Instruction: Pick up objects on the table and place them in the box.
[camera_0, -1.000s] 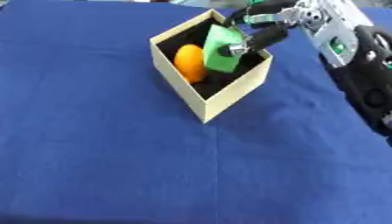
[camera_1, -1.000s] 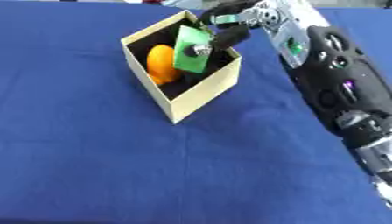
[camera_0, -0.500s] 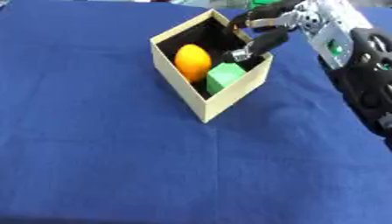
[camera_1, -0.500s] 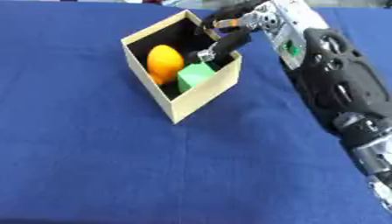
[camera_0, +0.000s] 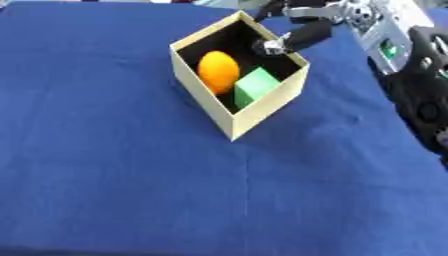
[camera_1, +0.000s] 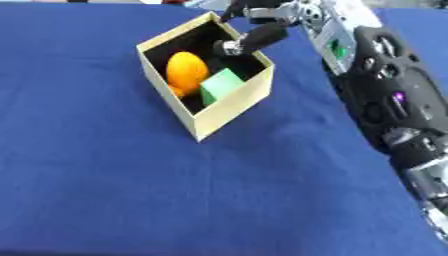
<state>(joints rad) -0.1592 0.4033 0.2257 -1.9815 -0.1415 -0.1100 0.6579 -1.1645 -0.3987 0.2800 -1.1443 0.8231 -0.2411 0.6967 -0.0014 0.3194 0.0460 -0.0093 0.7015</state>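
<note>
A cream cardboard box (camera_0: 262, 110) with a dark inside stands on the blue cloth near the table's far middle. Inside it lie an orange oval object (camera_0: 218, 71) and a green block (camera_0: 256, 86), side by side. My right hand (camera_0: 297, 35) hovers over the box's far right rim, fingers spread and holding nothing. Its arm (camera_1: 367, 80) comes in from the upper right. The left hand shows in neither view.
The blue cloth (camera_0: 122, 190) covers the whole table. Its far edge runs along the top of the views, just behind the box.
One second ago my right hand held the green block over the box. The block dropped in beside the orange object, and the hand has opened and lifted back toward the far rim.
</note>
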